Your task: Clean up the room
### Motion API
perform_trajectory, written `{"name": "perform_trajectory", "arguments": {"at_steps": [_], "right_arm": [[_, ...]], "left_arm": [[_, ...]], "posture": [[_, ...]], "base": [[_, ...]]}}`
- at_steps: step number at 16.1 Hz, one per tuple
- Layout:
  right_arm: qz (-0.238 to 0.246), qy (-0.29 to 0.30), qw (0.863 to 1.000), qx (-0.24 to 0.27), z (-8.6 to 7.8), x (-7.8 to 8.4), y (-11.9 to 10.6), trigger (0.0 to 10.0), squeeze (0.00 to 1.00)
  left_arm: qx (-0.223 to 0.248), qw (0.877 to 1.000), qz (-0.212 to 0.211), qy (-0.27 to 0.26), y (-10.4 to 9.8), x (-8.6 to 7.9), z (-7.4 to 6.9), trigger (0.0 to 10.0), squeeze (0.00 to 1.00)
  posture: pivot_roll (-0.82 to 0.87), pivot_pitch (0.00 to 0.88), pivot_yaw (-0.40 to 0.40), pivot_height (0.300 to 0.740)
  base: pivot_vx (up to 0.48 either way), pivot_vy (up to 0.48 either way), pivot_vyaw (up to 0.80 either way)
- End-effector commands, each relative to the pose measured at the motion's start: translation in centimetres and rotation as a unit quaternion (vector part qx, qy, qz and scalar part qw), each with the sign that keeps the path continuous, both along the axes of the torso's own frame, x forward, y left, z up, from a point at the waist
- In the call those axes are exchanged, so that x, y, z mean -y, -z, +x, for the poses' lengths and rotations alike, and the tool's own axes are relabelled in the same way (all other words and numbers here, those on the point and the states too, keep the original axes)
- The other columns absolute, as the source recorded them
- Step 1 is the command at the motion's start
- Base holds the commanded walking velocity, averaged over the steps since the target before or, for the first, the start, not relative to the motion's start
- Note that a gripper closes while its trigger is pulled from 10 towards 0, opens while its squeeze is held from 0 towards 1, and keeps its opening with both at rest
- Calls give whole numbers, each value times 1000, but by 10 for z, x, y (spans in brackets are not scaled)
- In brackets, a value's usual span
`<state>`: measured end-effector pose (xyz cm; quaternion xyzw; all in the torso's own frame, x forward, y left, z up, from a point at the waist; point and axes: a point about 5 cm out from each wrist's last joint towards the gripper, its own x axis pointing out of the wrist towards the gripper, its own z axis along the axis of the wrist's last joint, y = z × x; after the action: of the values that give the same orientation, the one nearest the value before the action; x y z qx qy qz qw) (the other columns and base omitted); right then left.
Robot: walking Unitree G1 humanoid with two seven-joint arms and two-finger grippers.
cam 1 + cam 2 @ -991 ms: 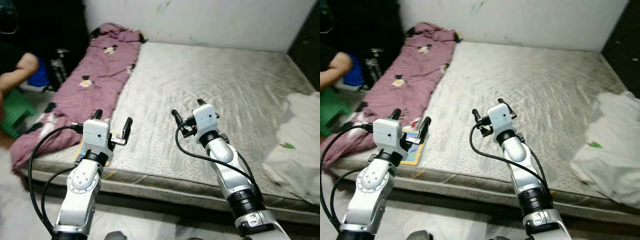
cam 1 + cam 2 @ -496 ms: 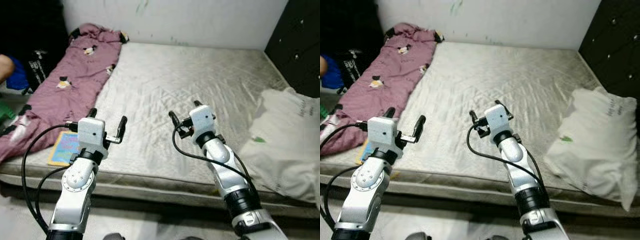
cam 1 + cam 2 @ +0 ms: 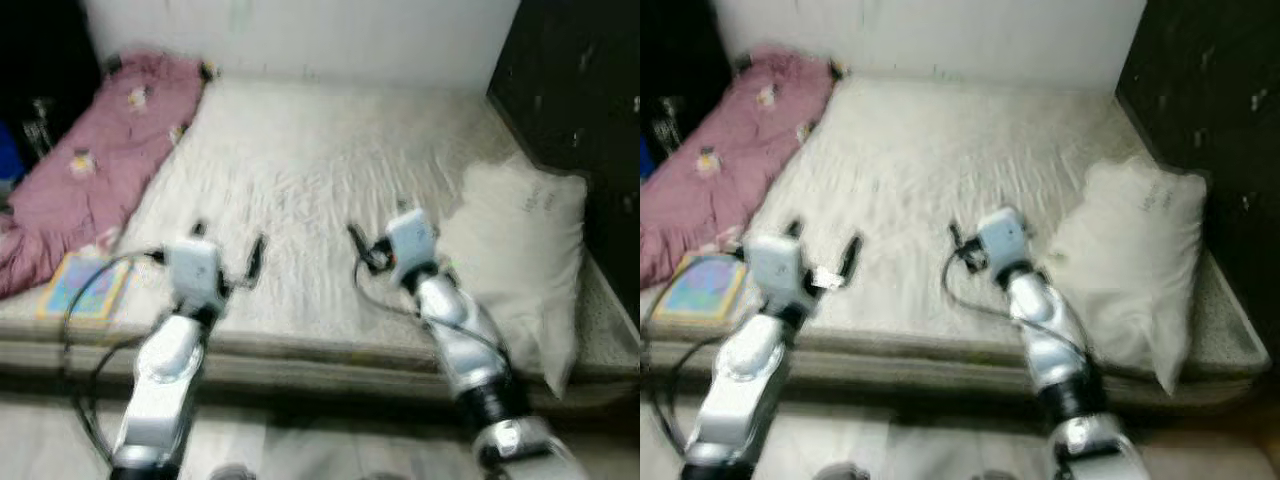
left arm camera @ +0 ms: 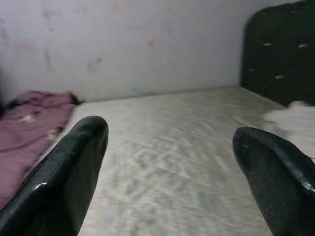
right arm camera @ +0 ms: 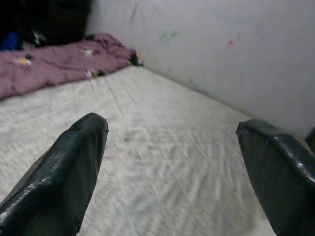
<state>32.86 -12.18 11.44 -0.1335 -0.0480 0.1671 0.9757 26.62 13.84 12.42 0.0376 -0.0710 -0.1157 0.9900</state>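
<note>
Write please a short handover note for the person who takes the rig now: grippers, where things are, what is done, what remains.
Left gripper: open, empty, held over the mattress front edge.
Right gripper: open, empty, over the mattress near the white pillow.
Purple blanket lies crumpled along the mattress's left side; a colourful book sits at its front left corner.
Done: nothing picked up yet.
Left: blanket, book, pillow.

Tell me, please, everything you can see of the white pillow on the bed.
The white pillow is large, soft-looking and rumpled, apparently fabric-covered, with a small dark marking near its upper end that the blur leaves unreadable. It lies flat along the robot's right side of the grey mattress, beside the dark headboard, with its near corner reaching the mattress's front edge. Neither gripper touches it; the right gripper hangs over the mattress to the pillow's left.
</note>
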Motion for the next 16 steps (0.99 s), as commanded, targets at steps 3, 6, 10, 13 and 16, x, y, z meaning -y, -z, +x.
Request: {"name": "perform_trajectory", "arguments": {"at_steps": [3, 6, 10, 13, 16], "right_arm": [[8, -3, 1000, 6, 1, -5, -3, 10000, 0], [8, -2, 1000, 6, 1, -5, -3, 10000, 0], [7, -4, 1000, 6, 2, -5, -2, 10000, 0], [8, -6, 1000, 6, 1, -6, -2, 10000, 0], [7, -6, 1000, 6, 1, -6, -1, 10000, 0]], "left_arm": [[13, 1000, 4, 4, -5, -4, 0, 10000, 0], [14, 1000, 4, 6, -5, -5, 0, 10000, 0], [14, 1000, 6, 10, -4, -4, 0, 10000, 0], [12, 1000, 8, 11, -3, -4, -1, 10000, 0], [-4, 1000, 11, 6, 2, -5, 0, 10000, 0]], "posture": [[29, 0, -18, 740], [30, 0, -18, 740], [32, 0, -18, 740], [33, 0, -16, 740], [32, 0, -14, 740]], "base": [[280, 0, 0], [365, 0, 0], [393, 0, 0], [415, 0, 0], [133, 0, 0]]}}
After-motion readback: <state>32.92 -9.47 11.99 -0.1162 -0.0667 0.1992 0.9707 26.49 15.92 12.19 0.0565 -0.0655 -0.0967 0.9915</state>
